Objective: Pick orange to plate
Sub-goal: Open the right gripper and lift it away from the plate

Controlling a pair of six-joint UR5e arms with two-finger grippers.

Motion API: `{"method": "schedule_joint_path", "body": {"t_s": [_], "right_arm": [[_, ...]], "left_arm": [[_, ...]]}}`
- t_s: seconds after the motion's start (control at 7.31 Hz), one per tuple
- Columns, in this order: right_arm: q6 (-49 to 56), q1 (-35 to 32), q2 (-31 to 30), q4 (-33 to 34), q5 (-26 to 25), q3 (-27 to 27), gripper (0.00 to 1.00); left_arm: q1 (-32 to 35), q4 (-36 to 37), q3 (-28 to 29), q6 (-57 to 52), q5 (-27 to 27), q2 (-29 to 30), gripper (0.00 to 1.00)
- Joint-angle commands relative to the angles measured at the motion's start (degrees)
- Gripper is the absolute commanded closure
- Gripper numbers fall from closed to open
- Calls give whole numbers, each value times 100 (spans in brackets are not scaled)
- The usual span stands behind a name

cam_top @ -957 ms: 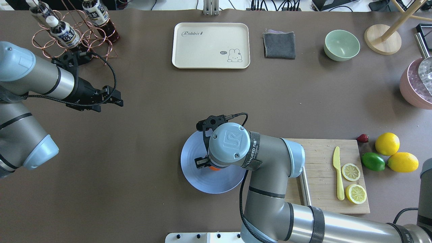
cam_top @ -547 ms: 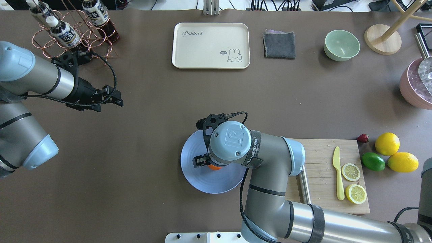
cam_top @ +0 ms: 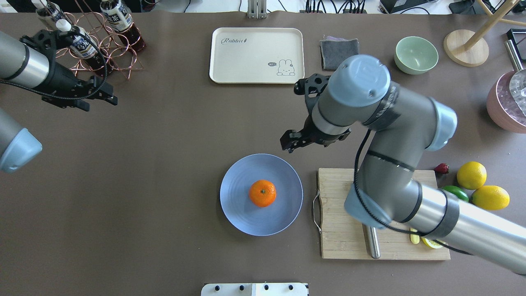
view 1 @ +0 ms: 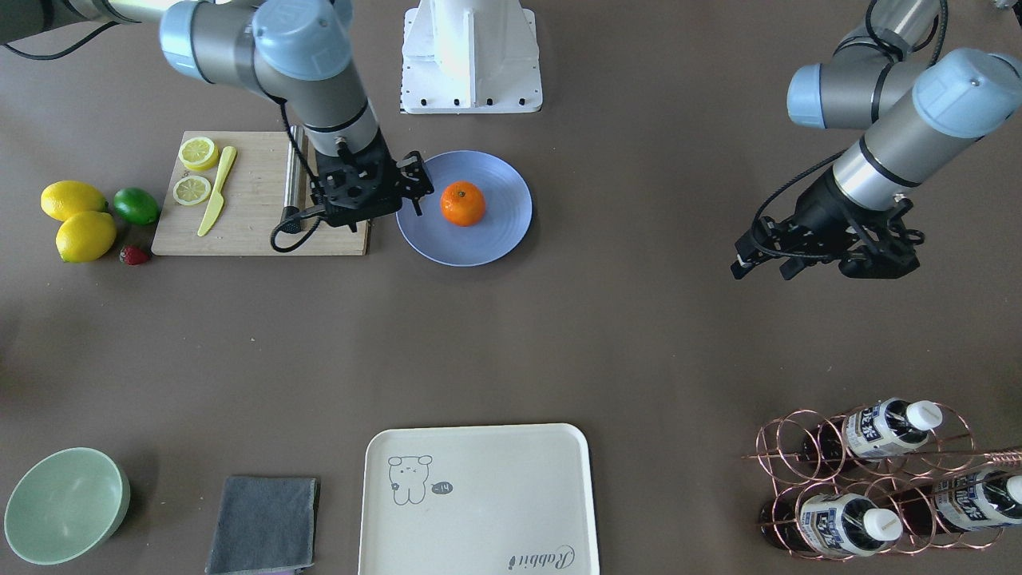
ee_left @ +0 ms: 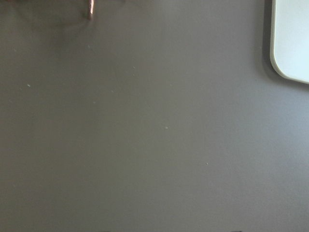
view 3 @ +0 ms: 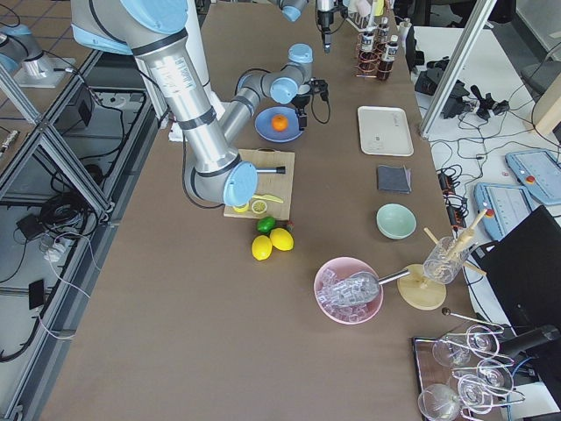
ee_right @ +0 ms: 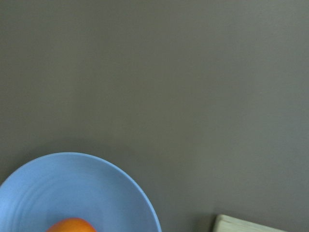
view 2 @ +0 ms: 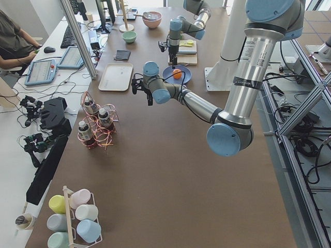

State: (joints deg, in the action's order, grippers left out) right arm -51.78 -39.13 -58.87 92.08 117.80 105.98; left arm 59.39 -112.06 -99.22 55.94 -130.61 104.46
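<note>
The orange [cam_top: 262, 193] [view 1: 463, 203] rests alone near the middle of the periwinkle plate [cam_top: 237, 211] [view 1: 499, 228]. My right gripper [cam_top: 289, 144] [view 1: 417, 186] hovers open and empty just past the plate's far right rim, apart from the fruit. Its wrist view catches the plate's rim [ee_right: 72, 188] and the top of the orange [ee_right: 71, 225] at the bottom edge. My left gripper [cam_top: 107, 97] [view 1: 762, 267] hangs open and empty over bare table near the bottle rack, far from the plate.
A wooden cutting board [cam_top: 341, 213] with lemon halves and a yellow knife lies right of the plate, with two lemons [cam_top: 471, 175] and a lime beside it. A cream tray [cam_top: 256, 55], grey cloth [cam_top: 340, 54], green bowl [cam_top: 416, 54] and copper bottle rack [cam_top: 88, 39] line the far side.
My right gripper has let go of the orange, risen off the plate and swung to the far right. My left arm has drawn back toward the bottle rack.
</note>
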Motion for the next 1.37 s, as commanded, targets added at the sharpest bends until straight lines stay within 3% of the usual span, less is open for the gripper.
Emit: {"method": "schedule_joint_path", "body": {"t_s": [0.0, 0.14, 0.27, 0.41, 0.55, 0.82, 1.23], "right_arm": [[1663, -1583, -833, 108, 1120, 134, 0], [2463, -2094, -1159, 196, 1157, 21, 0], [3350, -2586, -1293, 762, 1166, -120, 0], [4551, -3139, -1442, 1246, 1166, -339, 0], [5389, -3684, -1617, 1286, 1262, -654, 0], [6580, -4661, -2022, 1277, 1499, -1200, 0], [7287, -4981, -2637, 1075, 1474, -1448, 0]], "left_arm": [[1053, 1697, -132, -2251, -201, -144, 3], [1666, 2262, -142, -3742, -202, -450, 3], [2221, 2807, -11, -4844, -193, -523, 3], [2644, 3361, 34, -5569, -202, -532, 3], [2918, 3827, 52, -6037, -202, -576, 3], [3166, 3947, 52, -6147, -219, -882, 3], [3176, 3946, -80, -6403, -219, -1156, 3]]}}
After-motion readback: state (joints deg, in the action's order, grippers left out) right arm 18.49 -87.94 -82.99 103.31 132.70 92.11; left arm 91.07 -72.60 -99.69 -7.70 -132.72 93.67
